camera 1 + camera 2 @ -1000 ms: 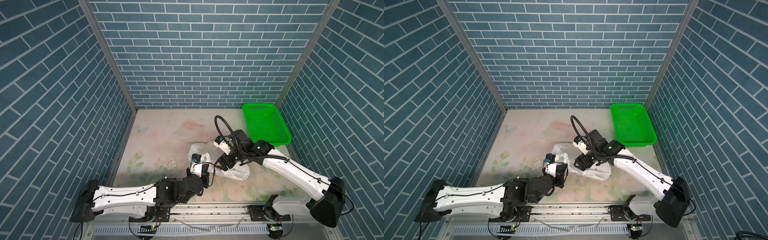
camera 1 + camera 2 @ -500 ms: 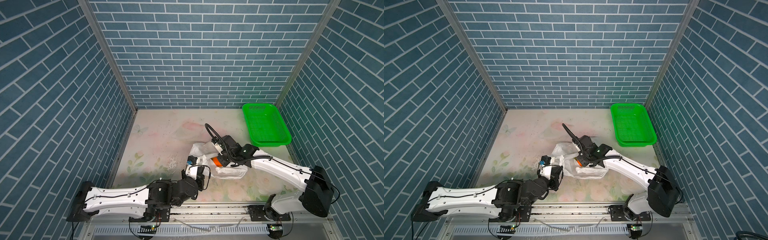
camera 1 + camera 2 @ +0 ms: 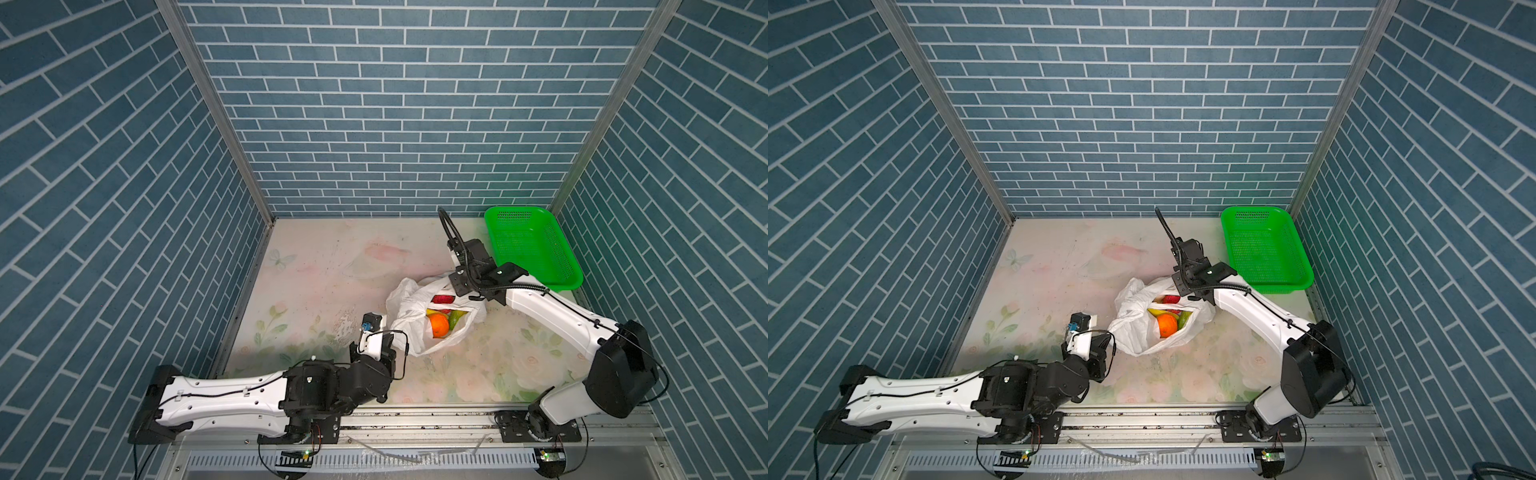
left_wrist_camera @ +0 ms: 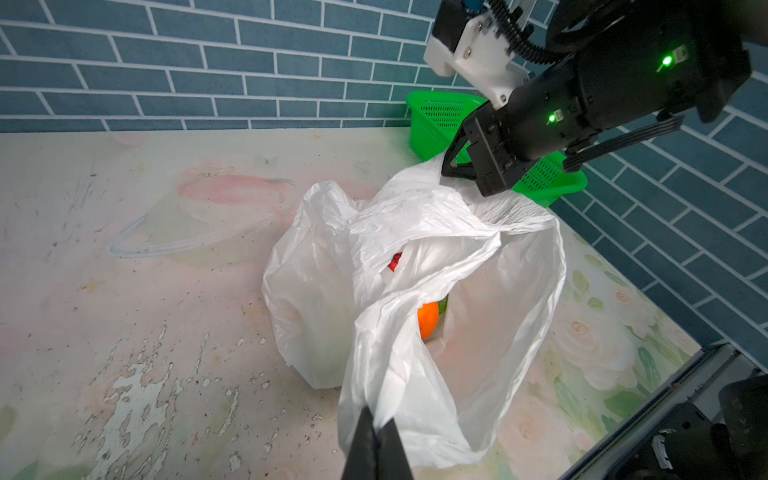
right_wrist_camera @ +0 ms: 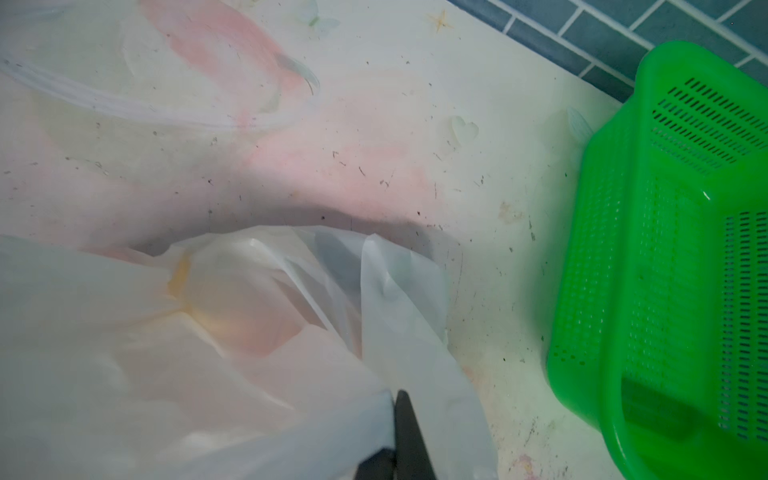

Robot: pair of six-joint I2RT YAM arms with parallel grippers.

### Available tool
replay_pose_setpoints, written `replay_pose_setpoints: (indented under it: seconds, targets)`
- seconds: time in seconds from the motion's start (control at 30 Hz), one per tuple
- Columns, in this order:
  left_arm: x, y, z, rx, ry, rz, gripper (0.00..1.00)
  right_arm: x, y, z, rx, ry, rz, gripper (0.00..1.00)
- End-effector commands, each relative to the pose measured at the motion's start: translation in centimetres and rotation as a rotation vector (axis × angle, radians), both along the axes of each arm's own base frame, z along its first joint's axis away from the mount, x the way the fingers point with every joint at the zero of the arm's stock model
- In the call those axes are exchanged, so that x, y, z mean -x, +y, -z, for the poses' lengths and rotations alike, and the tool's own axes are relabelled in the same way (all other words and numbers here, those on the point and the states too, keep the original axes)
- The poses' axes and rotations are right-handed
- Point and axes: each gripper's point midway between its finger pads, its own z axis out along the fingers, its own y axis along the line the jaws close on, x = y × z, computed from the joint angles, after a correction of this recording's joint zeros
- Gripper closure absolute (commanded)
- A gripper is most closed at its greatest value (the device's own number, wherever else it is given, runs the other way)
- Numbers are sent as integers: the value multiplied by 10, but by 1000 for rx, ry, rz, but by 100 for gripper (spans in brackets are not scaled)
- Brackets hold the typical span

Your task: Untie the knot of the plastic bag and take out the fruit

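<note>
Left wrist view: the plastic bag lies on the desk, and its mouth is pulled wide open. Inside I can see some of the fruit. An orange piece sits low in the bag, and a bit of a red piece peeks out from under a fold.

Both top views show more. The orange piece is in the middle. The red piece lies on its far side. A yellow piece and a green piece sit right next to the orange one.

My left fingers are pinched tight on the near edge of the bag. The thin white plastic is squeezed between them.

My right fingers are pinched tight on the far edge of the bag. In the right wrist view the plastic drapes over them, so only one dark finger shows well.

The bag's mouth is stretched between my two sets of fingers. The bag sits on the right half of the desk, between my two arms.

A green basket stands in the far right corner of the desk, just beside the bag. Blue brick walls stand all around the desk.
</note>
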Motion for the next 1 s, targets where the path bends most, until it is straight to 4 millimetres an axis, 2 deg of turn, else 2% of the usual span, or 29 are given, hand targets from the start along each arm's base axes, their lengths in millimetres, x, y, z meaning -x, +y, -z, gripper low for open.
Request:
replay_pose_setpoints:
  seconds: [0.0, 0.1, 0.13, 0.17, 0.23, 0.27, 0.3, 0.4, 0.6, 0.73, 0.87, 0.97]
  targets:
    - [-4, 25, 13, -94, 0, -83, 100, -27, -12, -17, 28, -54, 44, 100]
    - [-6, 30, 17, -136, -1, -100, 100, -22, 5, -15, -36, -14, -7, 100]
    - [-6, 29, 13, -129, -2, -99, 99, -19, 8, -15, -48, -5, -20, 100]
    - [-5, 26, 5, -116, -6, -89, 88, -16, 11, -14, -44, -1, -25, 100]
    - [-4, 22, -7, -98, -19, -54, 47, -12, 10, -13, -36, 1, -27, 100]
    - [-3, 21, -13, -93, -25, -42, 35, -11, 8, -11, -33, 2, -26, 100]
    - [-3, 21, -20, -84, -33, -30, 26, -11, 6, -10, -24, -1, -23, 100]
    - [-1, 25, -43, -63, -57, 0, 12, -12, 2, -10, 2, -11, -21, 100]
    - [-7, 47, -92, -9, -141, -33, 0, -12, 6, -25, -34, -47, -32, 100]
    - [-13, 56, -115, 20, -179, -64, 0, -7, 9, -33, -68, -62, -51, 100]
    - [-24, 41, -117, -27, -117, -33, 0, -1, 16, -37, -90, -67, -78, 100]
    - [-35, 19, -114, -40, -54, 11, 0, 3, 22, -36, -92, -64, -96, 100]
